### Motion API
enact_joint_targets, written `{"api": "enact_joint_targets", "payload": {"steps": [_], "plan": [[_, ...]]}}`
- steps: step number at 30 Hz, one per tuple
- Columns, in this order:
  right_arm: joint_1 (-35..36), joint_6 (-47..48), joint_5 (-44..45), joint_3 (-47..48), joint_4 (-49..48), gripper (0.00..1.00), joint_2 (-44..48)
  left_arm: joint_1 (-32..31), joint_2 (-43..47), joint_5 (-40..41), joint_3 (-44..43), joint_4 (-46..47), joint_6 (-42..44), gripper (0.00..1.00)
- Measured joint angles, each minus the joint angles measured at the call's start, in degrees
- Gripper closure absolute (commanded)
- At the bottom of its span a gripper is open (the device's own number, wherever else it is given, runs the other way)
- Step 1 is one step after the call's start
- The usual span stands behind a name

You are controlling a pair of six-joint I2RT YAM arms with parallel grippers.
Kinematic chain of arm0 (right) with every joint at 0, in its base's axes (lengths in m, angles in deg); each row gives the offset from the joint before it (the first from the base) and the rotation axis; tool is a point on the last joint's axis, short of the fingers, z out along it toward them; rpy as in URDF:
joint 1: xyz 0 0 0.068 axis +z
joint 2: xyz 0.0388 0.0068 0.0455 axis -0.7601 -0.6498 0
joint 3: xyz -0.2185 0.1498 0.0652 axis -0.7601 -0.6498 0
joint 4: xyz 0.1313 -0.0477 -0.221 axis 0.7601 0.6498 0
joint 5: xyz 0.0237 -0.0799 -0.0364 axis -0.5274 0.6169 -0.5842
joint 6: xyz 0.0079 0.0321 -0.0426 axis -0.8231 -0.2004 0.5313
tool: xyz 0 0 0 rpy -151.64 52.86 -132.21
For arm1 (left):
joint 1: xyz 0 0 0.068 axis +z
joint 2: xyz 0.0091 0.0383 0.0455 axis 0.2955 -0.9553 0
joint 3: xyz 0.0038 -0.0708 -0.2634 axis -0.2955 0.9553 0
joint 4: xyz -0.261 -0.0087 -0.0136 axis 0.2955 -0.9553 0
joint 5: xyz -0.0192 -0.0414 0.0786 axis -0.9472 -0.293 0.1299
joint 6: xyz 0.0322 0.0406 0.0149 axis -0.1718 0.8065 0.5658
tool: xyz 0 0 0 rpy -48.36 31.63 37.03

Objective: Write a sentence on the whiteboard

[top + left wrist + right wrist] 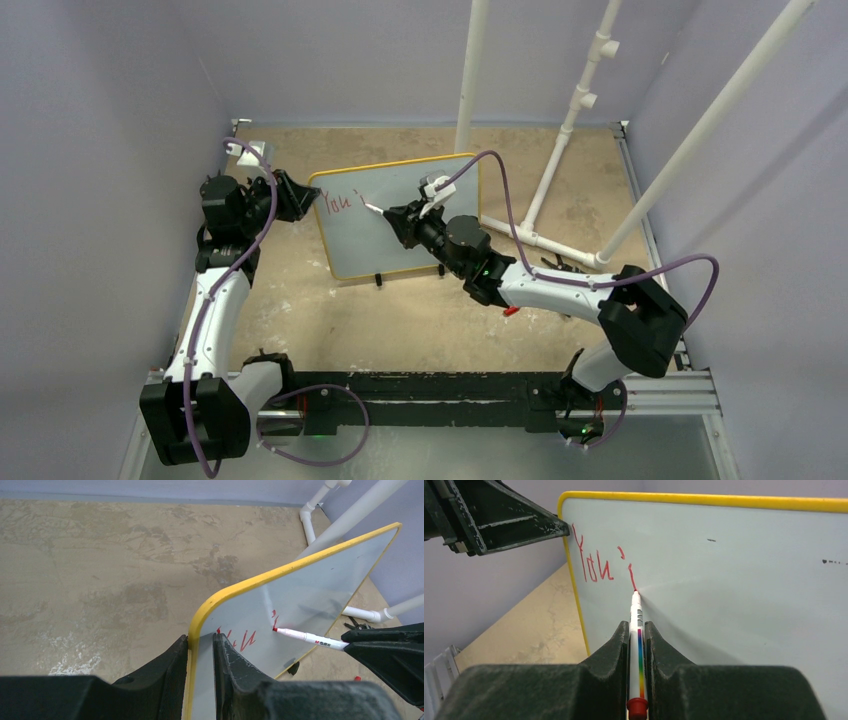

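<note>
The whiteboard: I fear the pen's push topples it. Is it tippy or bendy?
Probably tippy: the whiteboard stands on small feet, and the left claw clamps its edge. Likely stiff: its face looks flat under the marker tip.

Yellow-framed whiteboard [375, 245], standing tilted, red "You'" written top-left

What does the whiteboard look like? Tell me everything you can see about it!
The whiteboard is a white rectangle with a thin yellow frame, rounded corners and small black feet. It stands tilted on the sandy-brown table. The left gripper clamps its left edge. Red writing reads "You'", and the red marker in the right gripper touches the board with its tip. A few small dark specks mark its right side.
</note>
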Motion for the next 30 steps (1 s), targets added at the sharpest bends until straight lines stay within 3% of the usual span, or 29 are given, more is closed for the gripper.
{"api": "enact_joint_targets", "payload": {"steps": [30], "plan": [[-0.2, -0.6, 0.8, 1.2, -1.2, 1.00, 0.1, 0.0, 0.0, 0.0, 0.0, 0.0, 0.0, 0.77]]}}
